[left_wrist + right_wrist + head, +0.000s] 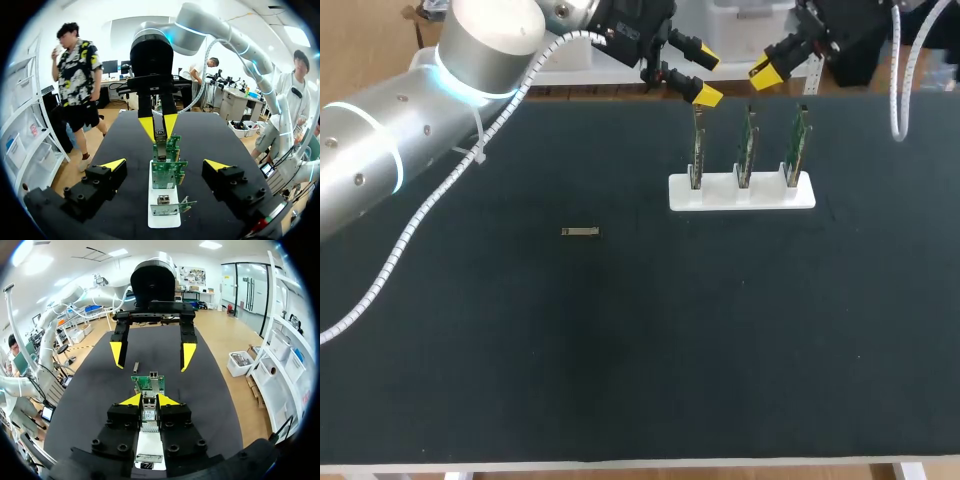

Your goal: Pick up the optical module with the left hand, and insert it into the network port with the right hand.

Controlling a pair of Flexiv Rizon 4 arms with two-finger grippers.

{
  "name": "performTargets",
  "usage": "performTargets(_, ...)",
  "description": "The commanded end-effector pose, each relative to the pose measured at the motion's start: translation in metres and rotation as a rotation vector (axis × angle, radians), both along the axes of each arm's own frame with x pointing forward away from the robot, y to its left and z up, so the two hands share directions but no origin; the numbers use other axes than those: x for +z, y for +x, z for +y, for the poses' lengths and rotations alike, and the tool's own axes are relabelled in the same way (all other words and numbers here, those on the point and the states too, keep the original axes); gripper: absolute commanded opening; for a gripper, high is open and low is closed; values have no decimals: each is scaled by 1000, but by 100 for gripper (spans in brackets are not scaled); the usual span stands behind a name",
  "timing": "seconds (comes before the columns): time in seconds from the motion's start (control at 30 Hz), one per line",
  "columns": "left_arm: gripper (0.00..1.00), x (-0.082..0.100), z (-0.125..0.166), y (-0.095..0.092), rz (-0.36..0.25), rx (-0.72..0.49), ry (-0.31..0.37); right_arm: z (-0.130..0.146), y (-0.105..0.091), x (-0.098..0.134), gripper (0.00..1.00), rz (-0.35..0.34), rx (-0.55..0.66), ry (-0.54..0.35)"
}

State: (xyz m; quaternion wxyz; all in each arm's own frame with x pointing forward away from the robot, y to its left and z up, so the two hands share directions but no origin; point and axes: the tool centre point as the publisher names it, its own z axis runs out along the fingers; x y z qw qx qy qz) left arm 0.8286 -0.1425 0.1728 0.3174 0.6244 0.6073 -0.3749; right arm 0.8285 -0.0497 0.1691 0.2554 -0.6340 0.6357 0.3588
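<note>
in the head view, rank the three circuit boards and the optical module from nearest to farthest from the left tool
1. left circuit board, right under the left tool
2. middle circuit board, centre slot
3. right circuit board, far end of the white holder
4. optical module, lying apart, off to the left

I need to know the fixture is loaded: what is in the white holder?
Three green boards stand upright in a row in the holder. Their lower edges sit down in its slots and cannot be seen.
</note>
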Motion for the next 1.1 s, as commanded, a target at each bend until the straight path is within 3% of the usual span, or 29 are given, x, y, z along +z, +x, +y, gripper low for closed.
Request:
performTargets(0.03,100,0,1,-3,-4,4,0,-1,9,-3,0,238,298,31)
performTargets(1.1,100,0,1,-3,-4,4,0,0,12,-2,0,224,282,34)
